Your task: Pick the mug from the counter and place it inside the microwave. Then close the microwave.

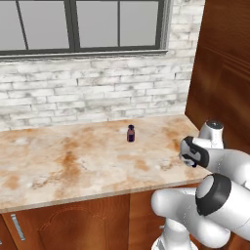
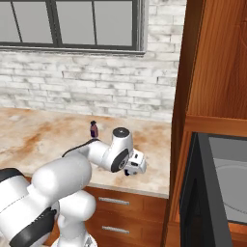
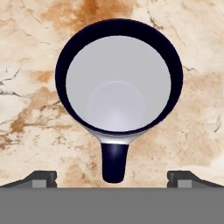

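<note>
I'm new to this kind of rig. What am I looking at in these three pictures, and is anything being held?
It is a white robot arm on a mobile base in a rendered kitchen. Two pictures come from cameras behind the arm, on its left and right. The third looks down from the hand. The marble counter carries a small dark bottle and a mug, seen from straight above, handle toward the camera. The pincer hangs open over the mug, fingertips apart; nothing is held. At right, the black microwave stands open.

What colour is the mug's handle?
Dark blue; the handle of the mug shows best in the hand view.
</note>
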{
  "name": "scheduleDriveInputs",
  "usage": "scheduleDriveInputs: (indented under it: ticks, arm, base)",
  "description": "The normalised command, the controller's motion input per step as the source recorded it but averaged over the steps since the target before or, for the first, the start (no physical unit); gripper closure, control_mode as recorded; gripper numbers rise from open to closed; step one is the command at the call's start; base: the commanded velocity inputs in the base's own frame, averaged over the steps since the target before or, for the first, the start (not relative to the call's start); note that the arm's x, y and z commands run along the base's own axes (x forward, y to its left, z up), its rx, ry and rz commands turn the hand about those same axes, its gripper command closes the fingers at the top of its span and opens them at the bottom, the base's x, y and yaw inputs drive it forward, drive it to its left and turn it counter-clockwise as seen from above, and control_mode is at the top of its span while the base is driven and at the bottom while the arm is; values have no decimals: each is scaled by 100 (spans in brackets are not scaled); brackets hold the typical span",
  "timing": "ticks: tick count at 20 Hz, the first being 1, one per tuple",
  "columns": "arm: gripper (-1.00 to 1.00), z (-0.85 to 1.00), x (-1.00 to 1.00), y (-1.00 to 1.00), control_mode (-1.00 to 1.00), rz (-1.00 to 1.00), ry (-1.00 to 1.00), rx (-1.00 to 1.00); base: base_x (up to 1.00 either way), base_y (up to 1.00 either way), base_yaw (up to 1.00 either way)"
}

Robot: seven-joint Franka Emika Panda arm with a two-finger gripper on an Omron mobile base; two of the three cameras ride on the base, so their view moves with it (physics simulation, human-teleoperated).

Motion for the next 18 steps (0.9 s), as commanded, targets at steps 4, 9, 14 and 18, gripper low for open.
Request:
scheduleDriveInputs:
  ticks: [4, 9, 14, 18]
  arm:
    - [-100, -11, 7, 0, -100, 0, 0, 0]
    - [-100, -6, 6, 0, -100, 0, 0, 0]
    - [-100, 0, 8, 0, -100, 0, 0, 0]
    - [-100, 0, 10, -5, -100, 0, 0, 0]
  base:
    - [0, 0, 0]
    - [0, 0, 0]
    - [0, 0, 0]
    - [0, 0, 0]
